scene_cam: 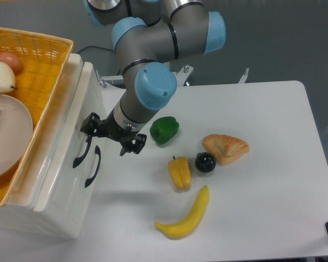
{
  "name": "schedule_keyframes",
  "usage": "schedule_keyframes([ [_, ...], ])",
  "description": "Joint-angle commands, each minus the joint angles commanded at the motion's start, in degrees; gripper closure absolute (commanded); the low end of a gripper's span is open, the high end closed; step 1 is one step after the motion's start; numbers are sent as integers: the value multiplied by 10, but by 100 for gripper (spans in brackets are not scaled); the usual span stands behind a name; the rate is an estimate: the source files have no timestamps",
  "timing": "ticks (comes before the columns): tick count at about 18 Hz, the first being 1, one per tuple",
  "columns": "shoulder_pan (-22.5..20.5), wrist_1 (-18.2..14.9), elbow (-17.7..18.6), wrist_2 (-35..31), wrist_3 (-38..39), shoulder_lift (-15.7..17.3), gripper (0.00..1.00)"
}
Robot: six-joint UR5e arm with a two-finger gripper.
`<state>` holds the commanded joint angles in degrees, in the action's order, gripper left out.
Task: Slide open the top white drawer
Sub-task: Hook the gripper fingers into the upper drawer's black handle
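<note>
Top white drawer (71, 139), black-handled, closed

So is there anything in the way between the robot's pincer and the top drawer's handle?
No, nothing visible sits between them. The pincer is right beside the black handle of the top white drawer. The green pepper and other food lie off to the other side on the table.

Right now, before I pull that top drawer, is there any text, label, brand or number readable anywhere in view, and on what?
None: no readable word, number or sign shows in this view.
The top white drawer front is plain white with only a black handle.
The arm's grey and blue casing near the tool shows no legible marking.
The yellow basket and the food items on the table carry no labels.
</note>
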<state>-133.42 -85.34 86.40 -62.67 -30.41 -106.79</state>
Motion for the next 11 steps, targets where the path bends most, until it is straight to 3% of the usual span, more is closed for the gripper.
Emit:
schedule_keyframes([
  [11, -7, 3, -2, 7, -1, -3, 0],
])
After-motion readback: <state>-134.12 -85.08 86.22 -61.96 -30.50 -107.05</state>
